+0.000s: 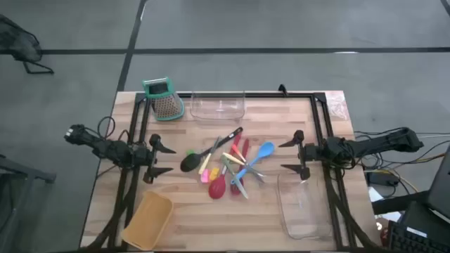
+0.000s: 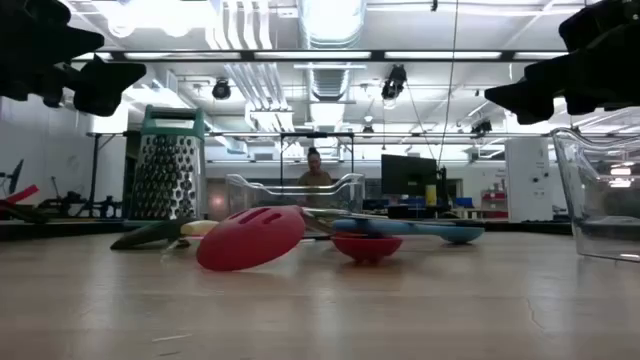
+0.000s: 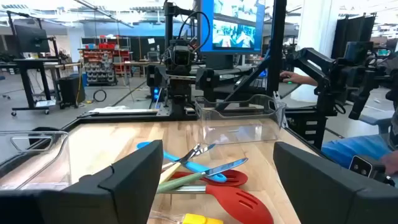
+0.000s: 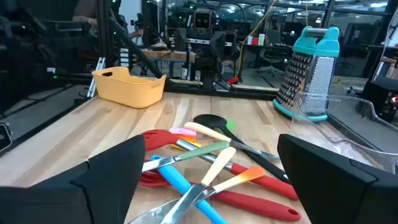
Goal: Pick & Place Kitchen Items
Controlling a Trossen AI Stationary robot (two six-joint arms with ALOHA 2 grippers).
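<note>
Kitchen items (image 1: 228, 167) piled mid-table, both open grippers flanking, apart

Bright, even light comes from ceiling strip lamps (image 2: 330, 20), which flare white in the low view. The table (image 1: 211, 218) shows only faint, soft shadows. In both wrist views the nearby fingers (image 3: 134, 180) look blurred and dark, while the room beyond stays sharp.
</note>
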